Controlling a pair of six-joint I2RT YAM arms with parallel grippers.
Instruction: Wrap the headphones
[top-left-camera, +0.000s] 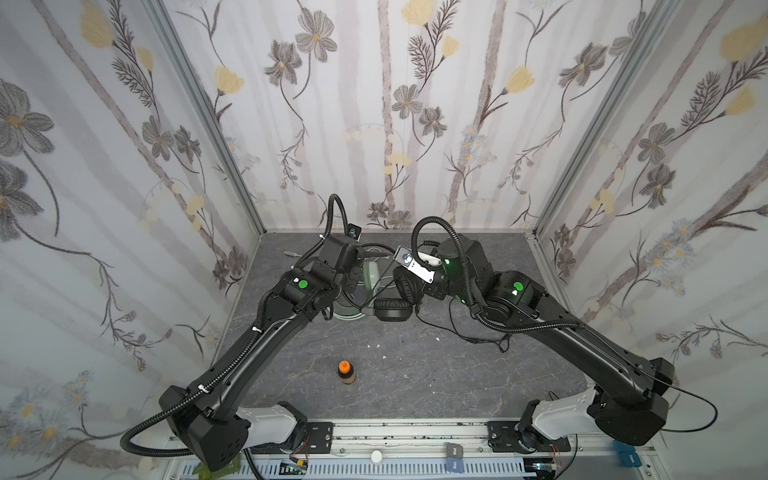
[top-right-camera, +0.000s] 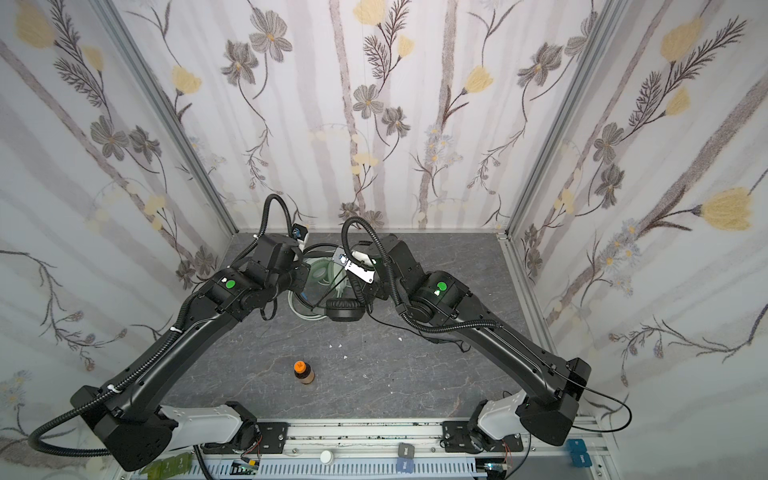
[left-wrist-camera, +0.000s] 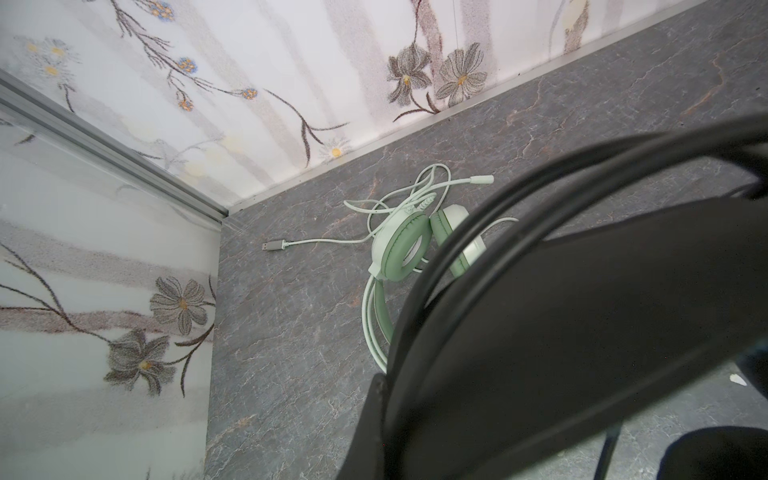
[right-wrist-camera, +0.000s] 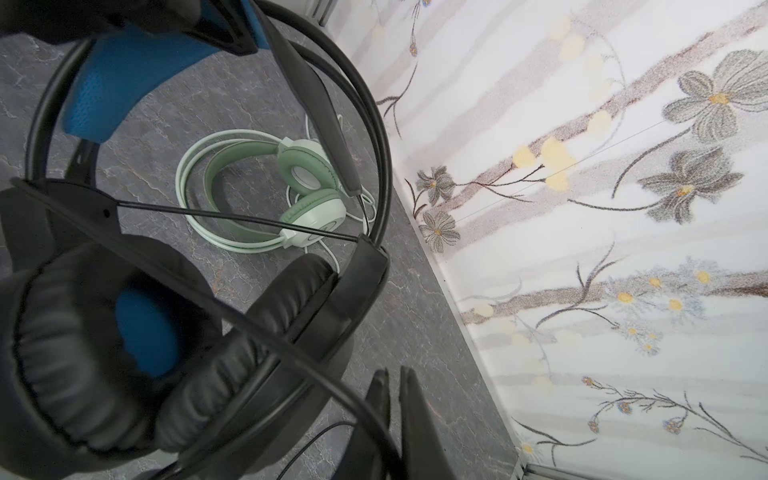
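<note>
Here the left gripper (top-left-camera: 354, 277) is clamped tight on the blue-lined headband of the black headset (right-wrist-camera: 232, 353), whose ear cups sit just beside the right gripper (right-wrist-camera: 394, 379). That gripper's jaws are all but together, with the black cable (right-wrist-camera: 232, 220) running right against them; whether it is pinched I cannot tell. The mint-green headset (left-wrist-camera: 401, 249) lies flat on the surface (right-wrist-camera: 415, 332) beyond both grippers, apart from them.

Bottle (top-left-camera: 346, 372) well before headphones (top-left-camera: 390, 309)
</note>
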